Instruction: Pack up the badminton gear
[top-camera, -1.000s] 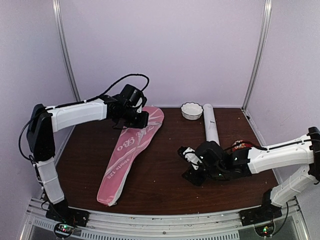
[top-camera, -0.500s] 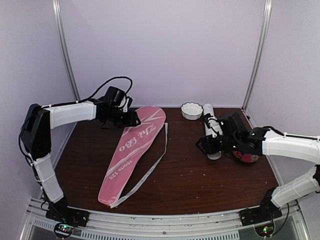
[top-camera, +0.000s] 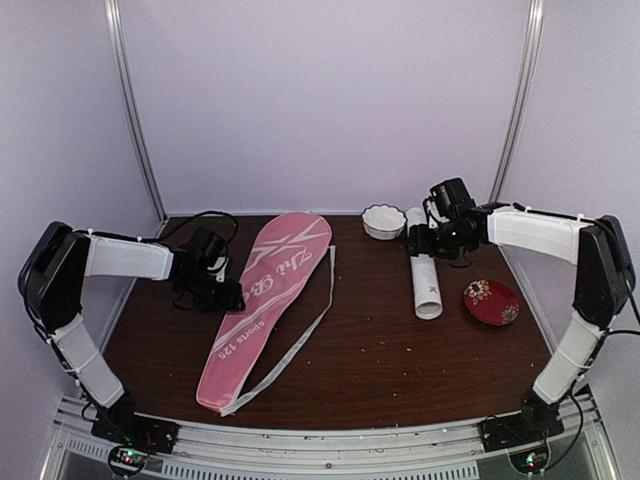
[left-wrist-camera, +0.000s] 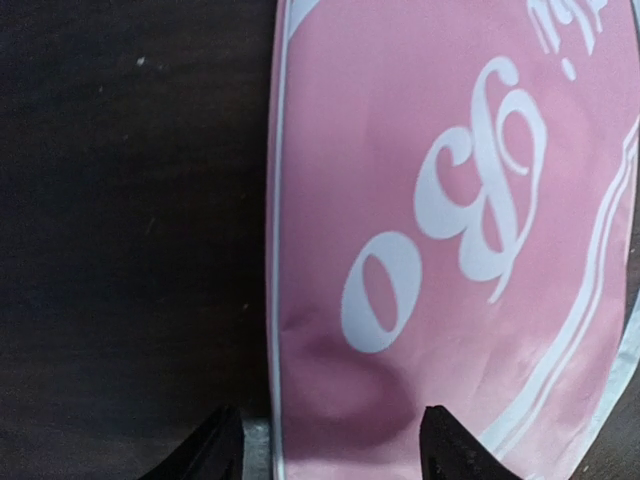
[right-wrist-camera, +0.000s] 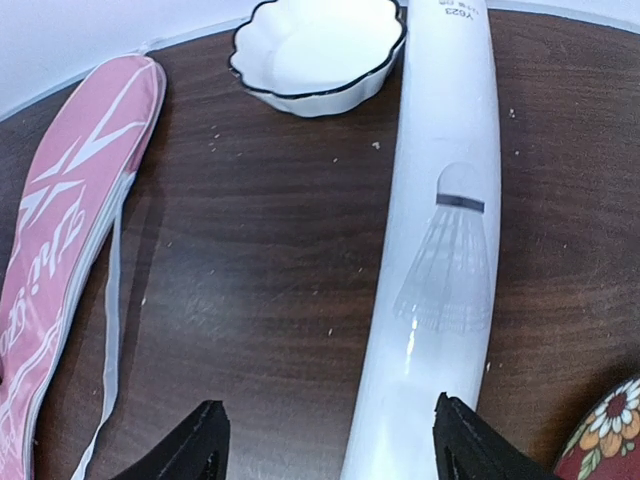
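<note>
Both jaws stand wide and empty: left gripper (left-wrist-camera: 330, 445) over the pink cover (top-camera: 265, 300) (centre-left), right gripper (right-wrist-camera: 330, 445) above the white tube (top-camera: 424, 270) at upper right. A careless nudge could roll it toward the red dish (top-camera: 491, 301).

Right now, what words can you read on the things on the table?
"Zhi Bo", curly white letters, roughly: pink racket cover.
"sports 125": same cover, toward its narrow end.
White tube: small print at its far end, too blurred to read.
</note>
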